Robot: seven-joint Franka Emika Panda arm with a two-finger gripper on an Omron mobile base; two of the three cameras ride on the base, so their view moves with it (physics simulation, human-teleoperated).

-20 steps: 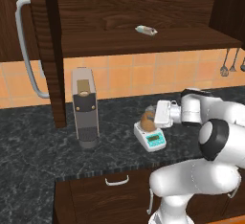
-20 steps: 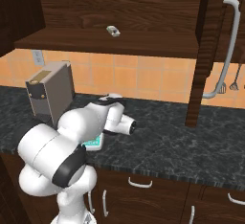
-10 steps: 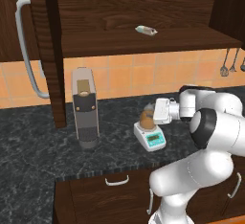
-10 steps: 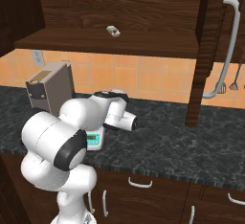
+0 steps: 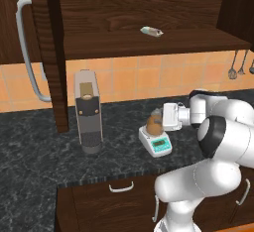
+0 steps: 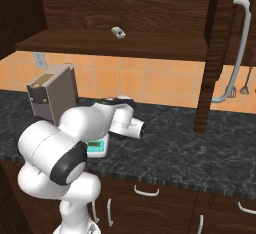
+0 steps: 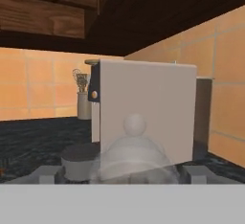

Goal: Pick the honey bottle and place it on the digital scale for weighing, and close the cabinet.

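- Right now the honey bottle [image 5: 154, 124] sits upright on the digital scale [image 5: 156, 144], which stands on the counter [image 5: 39, 146] to the right of the coffee machine [image 5: 88, 111].
- gripper [image 5: 161, 117] is level with the bottle, on the far side of it from the coffee machine. The hand view puts the bottle between the fingertips, but I can't tell whether the jaws are parted or closed on it — treat as unconfirmed.
- Risk 1: pulling the hand back before the fingers are fully off the bottle. It would drag or tip off the scale, since the bottle looks about as wide as the plate, so little margin.
- Risk 2: a low retreat path could nudge the scale itself toward the counter edge — lift clear first.
- Risk 3: the cabinet [image 5: 149, 8] above the coffee machine is open on both sides, left door [image 5: 47, 52] and right door [image 6: 222, 53] swung out. Swinging the arm up to them could clip the shelf edge, or the small pale tube [image 5: 151, 30] lying on the shelf.
- Risk 4: the door handle [image 6: 235, 53] is curved, and a glancing push could slip off.
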